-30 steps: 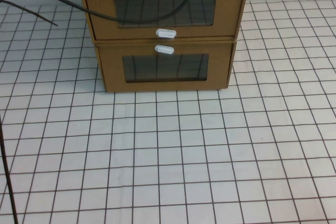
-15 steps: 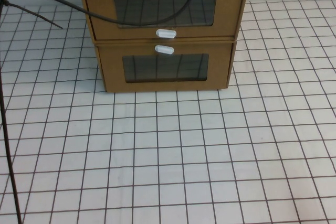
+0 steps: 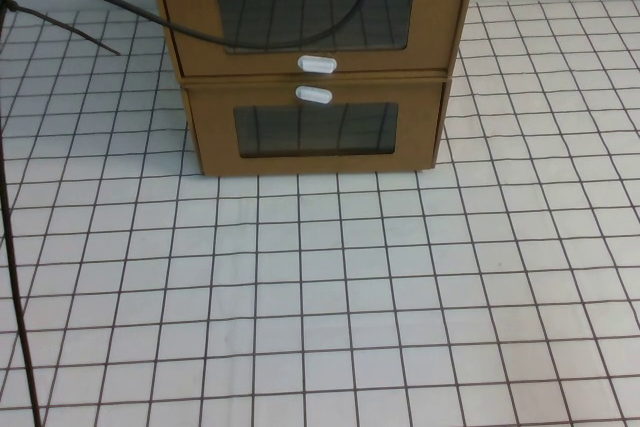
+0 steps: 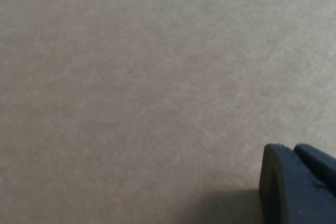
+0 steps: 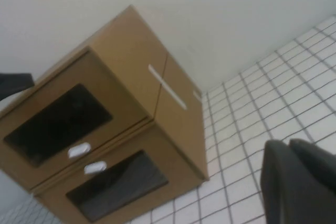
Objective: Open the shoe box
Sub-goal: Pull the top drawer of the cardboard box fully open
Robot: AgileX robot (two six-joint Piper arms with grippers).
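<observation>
Two grippers are seen in the wrist views. The left gripper is closed, its dark jaws lying together with nothing held. It is held just beside a plain brown cardboard face of the shoe boxes; whether it touches cannot be told. The right gripper is likewise closed on nothing and is held in the air off the stack's front right corner, well apart from it.

The upper shoe box is stacked squarely on the lower shoe box at the middle of the table's far edge. Both fronts are shut flush. Each has a dark window, through which no contents can be made out. The upper white handle is set at the bottom edge of its front and the lower white handle at the top edge of its front, so the two lie near each other.

A black cable is draped from the far left corner across the upper window, passing just above the upper handle. A thinner cable hangs along the left edge. The table is covered by a white gridded cloth.
</observation>
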